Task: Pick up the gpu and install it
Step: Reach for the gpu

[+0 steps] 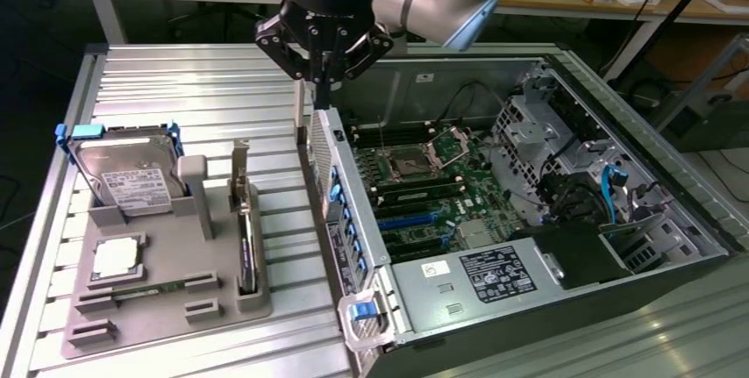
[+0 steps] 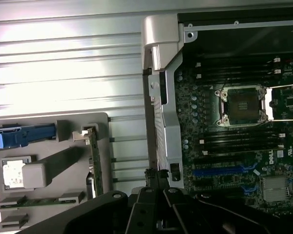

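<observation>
Gripper (image 1: 322,89) clenched empty over case wall (image 1: 333,176), gpu (image 1: 246,224) at 7 o'clock upright in holder (image 1: 175,264), prob for ez grab.

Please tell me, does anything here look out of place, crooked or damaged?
Nothing stands out. The gpu stands on its edge in the gray holder, the hard drive sits in its cradle, and the open computer case looks tidy. The shut claw hangs over the case wall beside the holder.

The gpu (image 2: 93,161) stands on edge in the grey holder (image 2: 63,158), along its edge nearest the open computer case (image 2: 162,97) on the ribbed surface (image 2: 63,58).
</observation>
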### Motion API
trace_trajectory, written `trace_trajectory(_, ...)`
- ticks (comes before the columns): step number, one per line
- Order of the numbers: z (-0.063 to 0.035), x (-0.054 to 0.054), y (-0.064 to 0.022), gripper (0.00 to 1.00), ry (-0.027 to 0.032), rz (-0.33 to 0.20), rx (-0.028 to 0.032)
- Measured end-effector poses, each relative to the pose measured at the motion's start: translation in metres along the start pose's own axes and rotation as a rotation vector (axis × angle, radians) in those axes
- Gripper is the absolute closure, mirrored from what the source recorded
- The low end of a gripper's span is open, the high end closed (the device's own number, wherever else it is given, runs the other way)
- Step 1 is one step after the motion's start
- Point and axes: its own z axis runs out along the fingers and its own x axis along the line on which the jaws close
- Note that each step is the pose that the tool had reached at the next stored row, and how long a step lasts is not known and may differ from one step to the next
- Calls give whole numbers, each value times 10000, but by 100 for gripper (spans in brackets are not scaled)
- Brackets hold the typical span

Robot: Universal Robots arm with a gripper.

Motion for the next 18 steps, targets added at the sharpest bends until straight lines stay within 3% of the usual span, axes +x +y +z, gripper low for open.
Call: trace_trajectory(18, -5, 169, -13, 89, 0, -1, 0)
